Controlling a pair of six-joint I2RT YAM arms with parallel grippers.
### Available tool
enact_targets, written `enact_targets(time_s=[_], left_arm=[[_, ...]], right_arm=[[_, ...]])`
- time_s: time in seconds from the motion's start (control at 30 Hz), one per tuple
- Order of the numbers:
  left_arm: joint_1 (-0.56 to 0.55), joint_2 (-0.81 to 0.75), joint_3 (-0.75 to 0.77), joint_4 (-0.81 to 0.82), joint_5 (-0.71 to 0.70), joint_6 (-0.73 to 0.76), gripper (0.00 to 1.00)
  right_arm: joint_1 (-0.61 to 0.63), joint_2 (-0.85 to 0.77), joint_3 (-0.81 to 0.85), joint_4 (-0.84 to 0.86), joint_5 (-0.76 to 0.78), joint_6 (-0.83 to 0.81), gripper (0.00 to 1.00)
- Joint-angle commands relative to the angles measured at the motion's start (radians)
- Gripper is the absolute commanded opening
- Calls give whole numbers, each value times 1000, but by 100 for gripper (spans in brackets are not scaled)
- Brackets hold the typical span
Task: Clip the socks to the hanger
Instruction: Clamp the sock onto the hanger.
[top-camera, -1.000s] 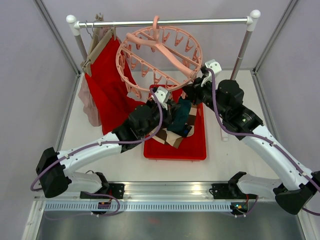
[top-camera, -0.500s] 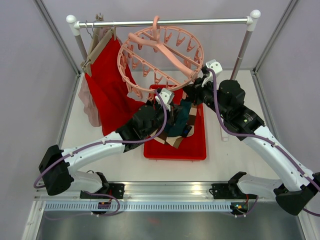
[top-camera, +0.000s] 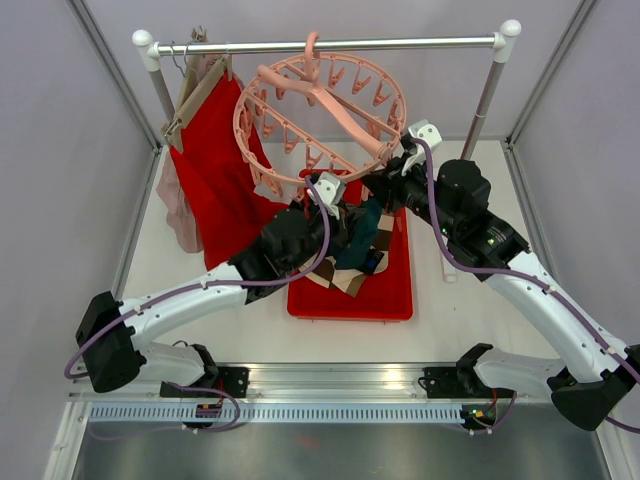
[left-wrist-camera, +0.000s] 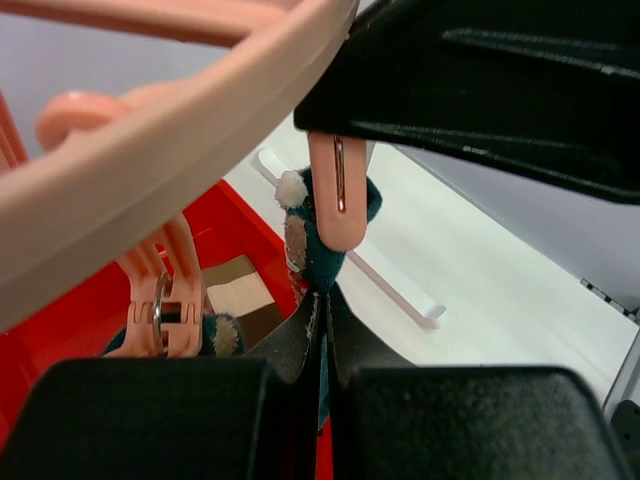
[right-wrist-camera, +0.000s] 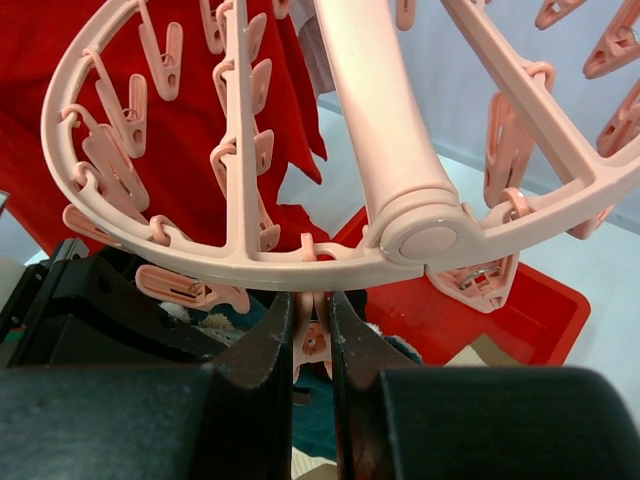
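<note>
Grey panel walls enclosed a matte white tabletop (top-camera: 470, 300), with a silver metal rail (top-camera: 400, 43) spanning the back on two posts. A round pale-pink plastic ring hanger (top-camera: 330, 102) hung from that rail by its top hook. The ring was tilted steeply, with its lower rim toward the arms. Its crossbars were smooth and moulded, and short pegs dangled around the rim. Below it sat a glossy red rectangular plastic tray (top-camera: 395, 300). A large red cloth (top-camera: 215, 170) hung at the left.

The left gripper (left-wrist-camera: 322, 345) was closed on a dark teal knitted sock with fuzzy white and tan patches (left-wrist-camera: 312, 268). The sock was suspended above the tray. In the left wrist view its long axis ran straight up from the black fingers to the hanger's lower rim.

The right gripper (right-wrist-camera: 312, 335) pinched one pale-pink clip peg (left-wrist-camera: 338, 200) at that rim. The peg hung downward with its tip against the sock's upper edge. Whether it had bitten the fabric could not be determined.

Compared with one second earlier, the left wrist had advanced slightly toward the ring. The right arm had held its position.
</note>
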Motion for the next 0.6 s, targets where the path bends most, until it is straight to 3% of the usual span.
enact_targets(time_s=[0.0, 0.57], left_arm=[[-4, -33, 48, 54, 19, -6, 2], [-4, -79, 31, 79, 27, -12, 2]], right_arm=[[4, -9, 15, 55, -43, -6, 0], [2, -23, -27, 75, -56, -19, 0]])
